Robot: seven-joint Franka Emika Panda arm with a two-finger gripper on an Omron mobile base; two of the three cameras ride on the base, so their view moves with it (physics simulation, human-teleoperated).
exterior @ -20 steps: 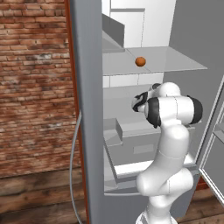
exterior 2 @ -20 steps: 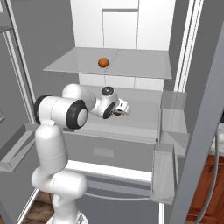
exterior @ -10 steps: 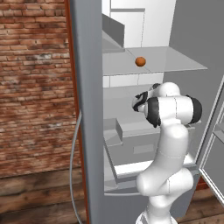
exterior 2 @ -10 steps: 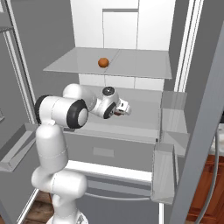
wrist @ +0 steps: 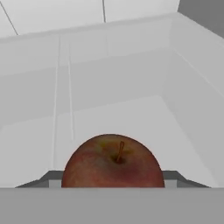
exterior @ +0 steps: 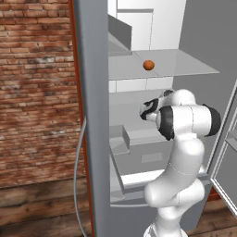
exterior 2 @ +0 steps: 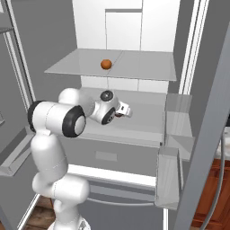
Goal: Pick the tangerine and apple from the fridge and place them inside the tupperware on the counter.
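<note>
Pale grey shelves of the tall grey fridge (exterior 2: 134, 126) carry both fruits: the small bright orange tangerine (exterior 2: 106, 64) lies near the middle of the upper shelf. Since a second ago the two-finger gripper (exterior 2: 127, 112) has hardly moved, staying over the middle shelf, so I judge the pick is settling. The dark red-brown round apple (wrist: 113, 161) sits between the fingers, which seem closed on it, stem toward the camera.

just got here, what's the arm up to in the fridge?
The arm reaches into the open fridge at the middle shelf level. In the hand view the apple sits right at the gripper, between the fingertips; whether they have closed on it is not clear. The tangerine sits on the shelf above, untouched.
</note>
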